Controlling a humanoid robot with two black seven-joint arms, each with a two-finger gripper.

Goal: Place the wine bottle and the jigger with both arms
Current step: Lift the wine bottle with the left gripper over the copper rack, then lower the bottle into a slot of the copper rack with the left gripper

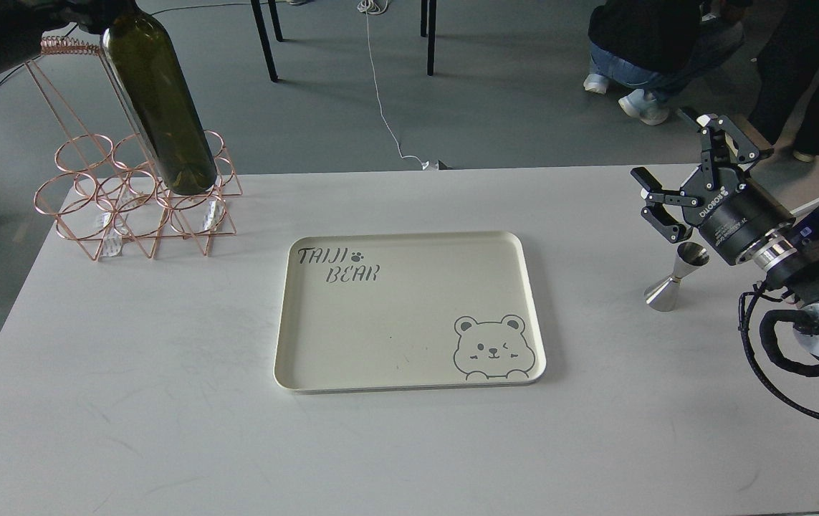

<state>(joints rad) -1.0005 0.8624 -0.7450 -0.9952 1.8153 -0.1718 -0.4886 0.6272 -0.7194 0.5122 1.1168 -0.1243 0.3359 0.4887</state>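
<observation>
The wine bottle (pixel 158 100) is dark olive-green and hangs tilted in the air at the far left, its base just over the copper wire rack (pixel 87 215). Its neck runs off the top edge. My left gripper (pixel 72 11) shows only as dark parts at the top left corner, and it holds the bottle's upper part. The steel jigger (pixel 673 278) stands upright on the table at the right. My right gripper (pixel 688 175) is open and empty, just above and behind the jigger, not touching it.
A cream tray (pixel 534 308) with a bear drawing lies mid-table, with nothing on it. The rack stands at the table's back left corner. People's legs and chair legs are on the floor beyond the table.
</observation>
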